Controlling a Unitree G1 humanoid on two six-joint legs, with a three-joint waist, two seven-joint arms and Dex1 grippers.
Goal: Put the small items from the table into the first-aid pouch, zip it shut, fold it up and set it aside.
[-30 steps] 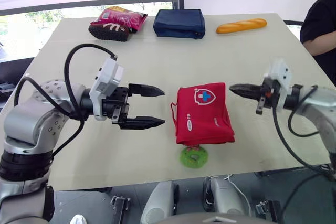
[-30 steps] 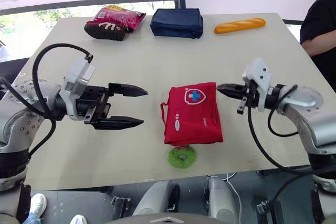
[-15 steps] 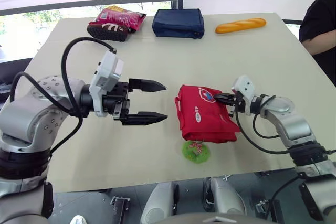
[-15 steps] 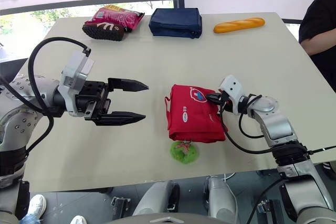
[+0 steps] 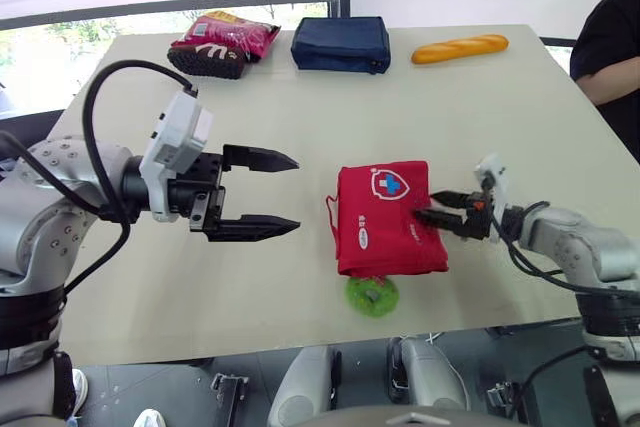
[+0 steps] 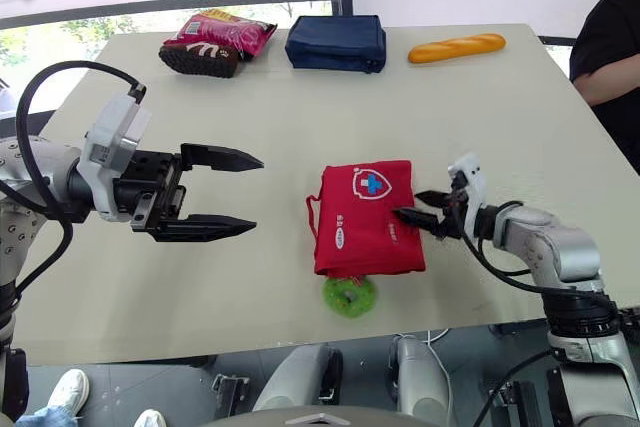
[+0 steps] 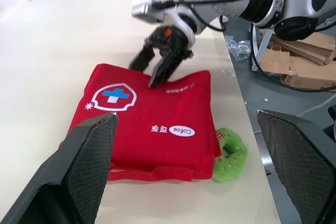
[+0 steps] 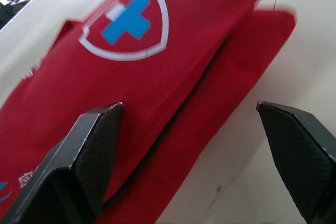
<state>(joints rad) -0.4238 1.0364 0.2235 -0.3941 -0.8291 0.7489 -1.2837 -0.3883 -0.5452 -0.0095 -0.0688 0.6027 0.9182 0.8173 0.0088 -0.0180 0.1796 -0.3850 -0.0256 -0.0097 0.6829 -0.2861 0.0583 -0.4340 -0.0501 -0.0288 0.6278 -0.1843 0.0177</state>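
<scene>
Red pouch lies folded on the tabletop, not set aside yet. Green ring sits outside at its 6 o'clock. Right gripper, open and empty, is at its 3 o'clock edge; left gripper gapes empty at 9 o'clock.

The red first-aid pouch carries a white-edged shield with a blue cross toward 12 o'clock of its top face. White lettering toward 8 o'clock reads "Cofoe", beside two Chinese characters. The print on the snack packet, at the table's 11 o'clock, is too small to read.
</scene>
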